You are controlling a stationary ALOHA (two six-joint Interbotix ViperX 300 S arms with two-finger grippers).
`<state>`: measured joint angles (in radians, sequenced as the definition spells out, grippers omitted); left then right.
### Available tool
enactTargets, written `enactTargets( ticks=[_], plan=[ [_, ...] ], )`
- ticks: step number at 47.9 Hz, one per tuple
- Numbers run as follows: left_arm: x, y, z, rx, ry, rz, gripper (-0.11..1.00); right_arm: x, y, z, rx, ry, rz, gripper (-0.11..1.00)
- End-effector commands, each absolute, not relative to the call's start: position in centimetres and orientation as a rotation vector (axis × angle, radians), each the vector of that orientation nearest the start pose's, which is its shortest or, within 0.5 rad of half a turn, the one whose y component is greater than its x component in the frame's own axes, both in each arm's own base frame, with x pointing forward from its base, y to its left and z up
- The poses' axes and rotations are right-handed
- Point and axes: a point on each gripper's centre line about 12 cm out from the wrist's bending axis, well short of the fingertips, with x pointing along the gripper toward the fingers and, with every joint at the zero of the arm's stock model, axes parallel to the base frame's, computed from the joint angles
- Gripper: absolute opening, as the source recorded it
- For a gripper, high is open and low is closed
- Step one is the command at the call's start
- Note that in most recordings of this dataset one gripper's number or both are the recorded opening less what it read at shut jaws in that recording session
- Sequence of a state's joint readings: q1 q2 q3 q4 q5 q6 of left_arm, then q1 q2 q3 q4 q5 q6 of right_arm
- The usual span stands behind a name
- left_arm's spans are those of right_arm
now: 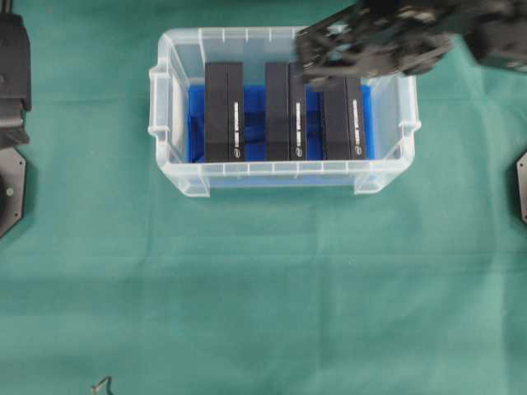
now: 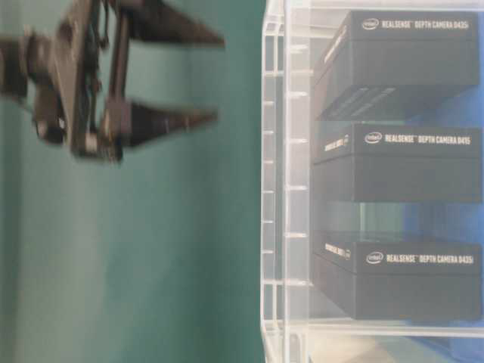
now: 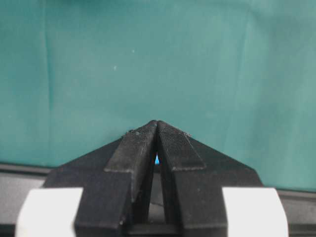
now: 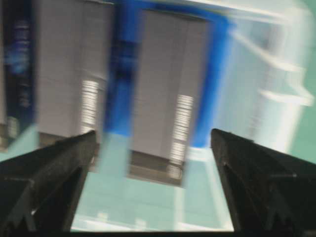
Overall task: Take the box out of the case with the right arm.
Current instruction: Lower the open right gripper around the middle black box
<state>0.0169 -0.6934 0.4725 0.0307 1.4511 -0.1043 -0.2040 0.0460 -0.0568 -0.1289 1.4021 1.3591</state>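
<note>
Over case far rim | right claw spread, empty | left claw pressed together

**3 boxes in the case, right gripper above the far right corner**

The right gripper is hanging over the case, above its far right part. Directly beneath it is lying the right box; the middle box is sitting just left of it, and the left box farther left. The table is lying under all.

Even, bright light throughout; motion blur smears the right wrist view and the right gripper seen from table level.
</note>
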Motion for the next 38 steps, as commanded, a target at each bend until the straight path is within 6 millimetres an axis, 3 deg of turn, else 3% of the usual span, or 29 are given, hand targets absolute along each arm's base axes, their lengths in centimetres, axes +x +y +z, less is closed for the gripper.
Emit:
enactTargets(
  ticks=[1,15,38],
  plan=[
    [18.7,0.8,35.9,-0.079,1.208,0.108,0.0,39.9,-9.3,32.6,1.149,0.947,-1.118,0.92],
    [18.6,0.8,36.4,-0.081,1.208,0.109,0.0,43.5,-9.3,32.7,1.157,0.919,-1.078,0.92],
    [18.6,0.8,36.4,-0.081,1.211,0.11,0.0,43.8,-9.2,32.3,1.165,0.923,-1.088,0.92]
  ],
)
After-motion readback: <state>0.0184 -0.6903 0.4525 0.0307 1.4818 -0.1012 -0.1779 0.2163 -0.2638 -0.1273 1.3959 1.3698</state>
